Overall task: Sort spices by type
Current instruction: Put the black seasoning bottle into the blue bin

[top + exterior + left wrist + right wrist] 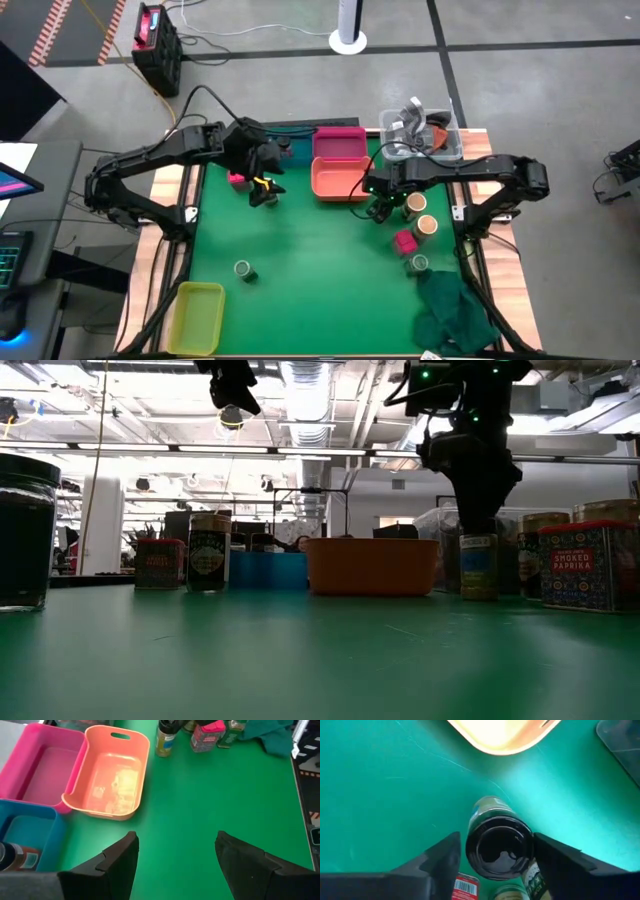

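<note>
My right gripper (495, 857) is open and low over a dark-lidded jar (499, 845) that stands upright on the green mat beside the orange tray (338, 180); one finger is on each side of the lid. Close by stand two tan-topped jars (428, 225), a pink box (404, 241) and another jar (419, 263). My left gripper (175, 855) is open and held high (232, 390) near the blue tray (295, 150), touching nothing. A pink box (237, 180) sits near it. A dark jar (243, 270) stands alone toward the near edge. My right gripper straddles the jar's dark lid (499, 845) from above, pointing down. A finger (445, 857) stands close on each side of the lid, and I cannot tell whether either touches it. The jar (478, 565) stands upright on the mat.
A pink tray (340, 143) lies beyond the orange one, a yellow tray (198, 315) at the near left corner. The clear tub (420, 130) with grey clutter sits at the far right, a green cloth (455, 310) at the near right. One jar (10, 857) lies in the blue tray.
</note>
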